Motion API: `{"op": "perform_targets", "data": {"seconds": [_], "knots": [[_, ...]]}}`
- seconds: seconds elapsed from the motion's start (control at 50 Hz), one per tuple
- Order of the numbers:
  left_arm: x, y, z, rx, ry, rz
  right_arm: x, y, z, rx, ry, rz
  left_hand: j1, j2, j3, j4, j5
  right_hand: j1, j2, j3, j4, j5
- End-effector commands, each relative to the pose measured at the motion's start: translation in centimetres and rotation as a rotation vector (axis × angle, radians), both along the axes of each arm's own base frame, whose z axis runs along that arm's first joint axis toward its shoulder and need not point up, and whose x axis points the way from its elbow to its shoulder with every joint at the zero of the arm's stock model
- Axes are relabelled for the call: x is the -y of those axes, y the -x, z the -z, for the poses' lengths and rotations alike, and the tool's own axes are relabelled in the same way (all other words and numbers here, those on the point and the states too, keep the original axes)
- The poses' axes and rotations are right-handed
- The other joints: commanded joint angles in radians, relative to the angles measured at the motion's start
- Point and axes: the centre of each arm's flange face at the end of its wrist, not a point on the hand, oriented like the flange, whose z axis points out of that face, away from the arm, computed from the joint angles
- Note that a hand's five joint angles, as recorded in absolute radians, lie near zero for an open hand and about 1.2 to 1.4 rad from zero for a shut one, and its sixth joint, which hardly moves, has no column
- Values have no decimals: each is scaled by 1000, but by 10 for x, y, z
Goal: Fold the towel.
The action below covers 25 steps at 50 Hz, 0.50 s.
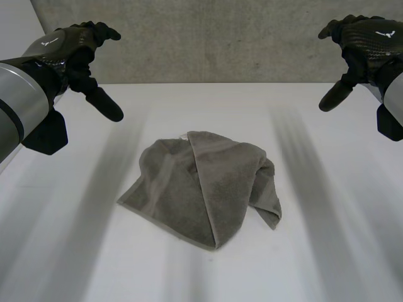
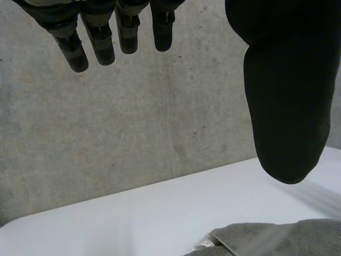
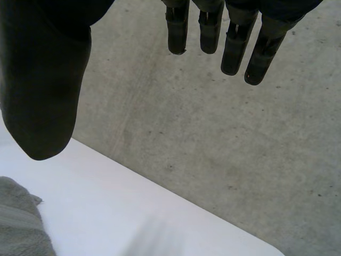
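Note:
A grey towel [image 1: 204, 185] lies crumpled in a loose heap at the middle of the white table [image 1: 327, 251], one flap folded over the rest. My left hand [image 1: 79, 53] hovers high above the table's far left, fingers straight and apart, holding nothing. My right hand [image 1: 362, 47] hovers likewise at the far right, open and empty. In the left wrist view the fingers [image 2: 101, 34] and thumb [image 2: 287, 101] hang relaxed, with a towel edge [image 2: 266, 237] and its small label far beyond them. The right wrist view has straight fingers [image 3: 234, 37], the thumb [image 3: 42, 90] and a towel corner [image 3: 18, 218].
A grey concrete wall [image 1: 214, 38] rises right behind the table's far edge. Bare white tabletop surrounds the towel on every side.

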Motion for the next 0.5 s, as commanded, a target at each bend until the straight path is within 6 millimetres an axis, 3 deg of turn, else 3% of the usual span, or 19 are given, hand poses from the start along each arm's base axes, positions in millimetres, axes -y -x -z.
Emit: {"op": "perform_targets", "data": {"seconds": [0.02,0.24,0.4,0.44,0.46,0.5], "knots": [[0,0,-1,-1,4,-2,4,4,0,0,-3,14,1,9,8,9,-30,-60,-77,-72,-88,-60],[-3,-1,4,8,-9,0,5,-4,13,-66,-35,-41,3,12,11,12,-27,-60,-77,-72,-88,-60],[-9,-5,44,57,-115,8,10,-27,46,-360,-11,-272,39,47,47,47,8,-60,-77,-72,-88,-60],[-17,-7,67,125,-143,35,3,-48,65,-502,30,-430,80,88,88,88,49,-60,-77,-72,-88,-60],[-17,-7,67,126,-143,36,3,-48,65,-502,30,-431,80,88,88,88,49,-60,-77,-72,-88,-60],[-22,-8,78,164,-148,50,-13,-73,82,-624,90,-597,77,85,85,85,46,-60,-77,-72,-88,-60]]}}
